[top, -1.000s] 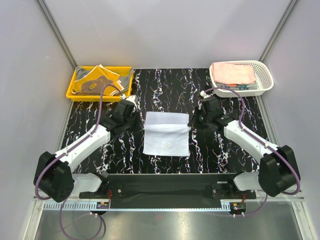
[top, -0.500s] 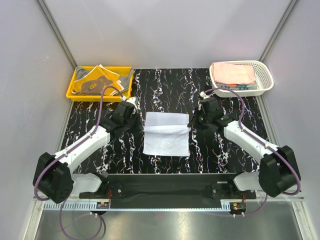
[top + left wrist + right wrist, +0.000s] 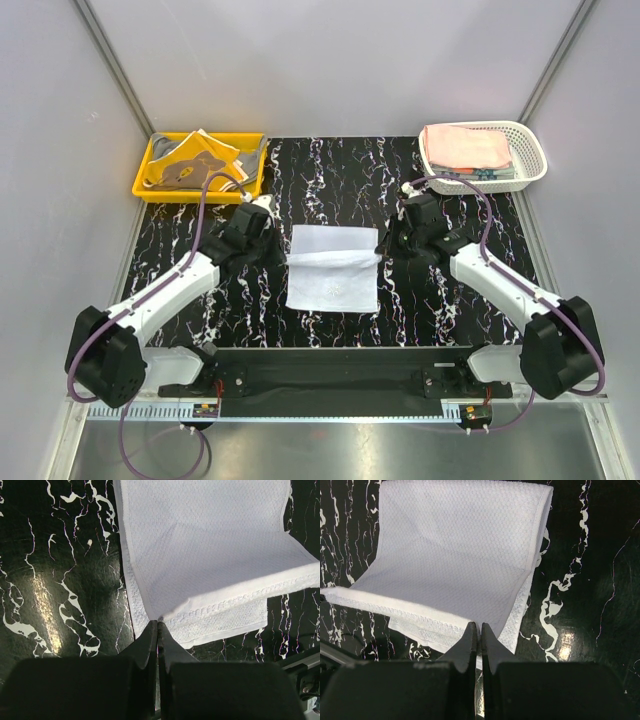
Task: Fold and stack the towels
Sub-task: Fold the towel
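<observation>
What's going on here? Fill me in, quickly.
Two robot arms are folding a pale towel in the middle of the table. The left hand and the right hand are each shut on a corner of one edge, holding it raised above the rest, which lies flat. Crumpled towels wait in the yellow tray at far left; folded ones sit in the white basket at far right.
</observation>
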